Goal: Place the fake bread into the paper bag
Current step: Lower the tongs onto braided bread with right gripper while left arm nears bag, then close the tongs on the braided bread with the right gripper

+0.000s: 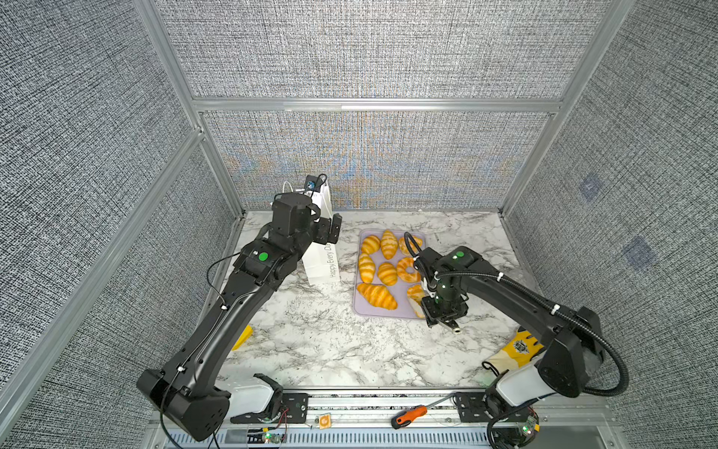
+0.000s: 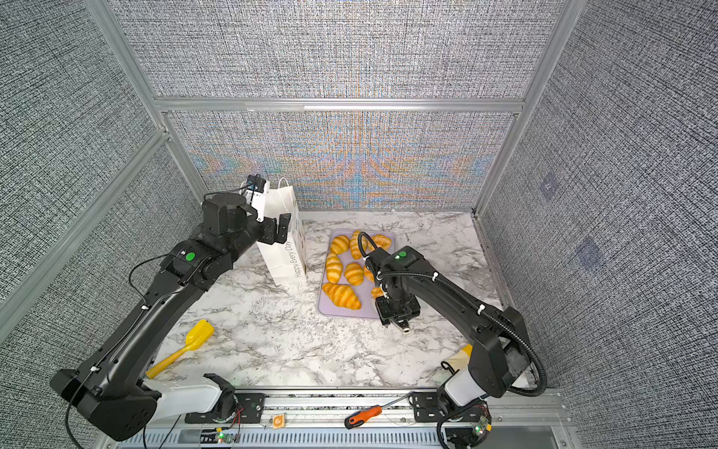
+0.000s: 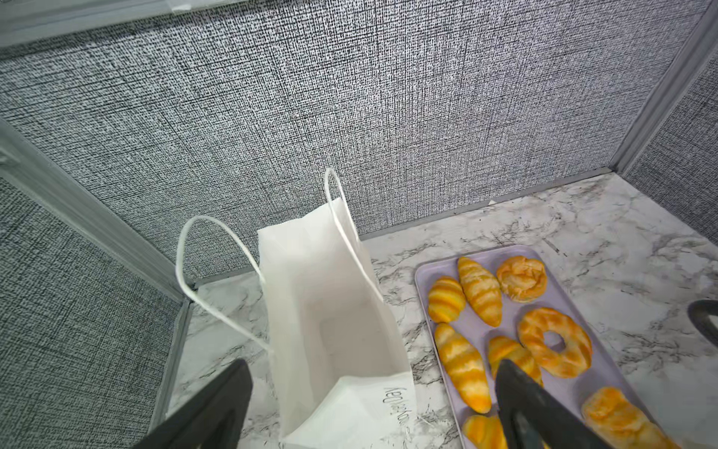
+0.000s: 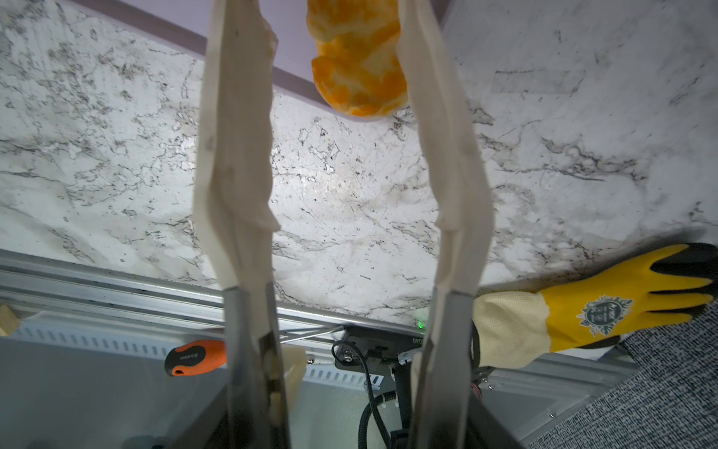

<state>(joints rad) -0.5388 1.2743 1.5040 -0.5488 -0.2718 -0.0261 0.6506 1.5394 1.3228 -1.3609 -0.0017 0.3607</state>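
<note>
Golden-yellow fake bread (image 1: 377, 296), eight glossy pieces with brown stripes, lay on a lilac tray (image 1: 404, 307) on the marble-patterned counter (image 1: 330, 342): five croissants, one ring (image 1: 408, 269) and two twisted pieces. The right end effector (image 4: 338, 77) was above the tray's near right corner. Its pale-wrapped fingers (image 4: 233, 136) stood apart at one twisted piece (image 4: 357, 58). In the right wrist view one finger overlapped that piece, and a strip of tray showed between it and the other finger. The fingertips ran out of frame, so whether the piece was pinched could not be told.

The paper bag (image 1: 322, 264) stood upright near the counter's far left corner, just left of the tray. It was white, with thin cord handles and grey lettering "Happy Every Day" down its side. Its mouth was open, and the left wrist view looked down to its white paper floor. The left end effector (image 1: 330, 232) hung at the bag's upper part, near the mouth, jaws spread wide and gripping nothing. A yellow-and-black glove (image 4: 602, 307) lay at the counter's near right edge.
</note>
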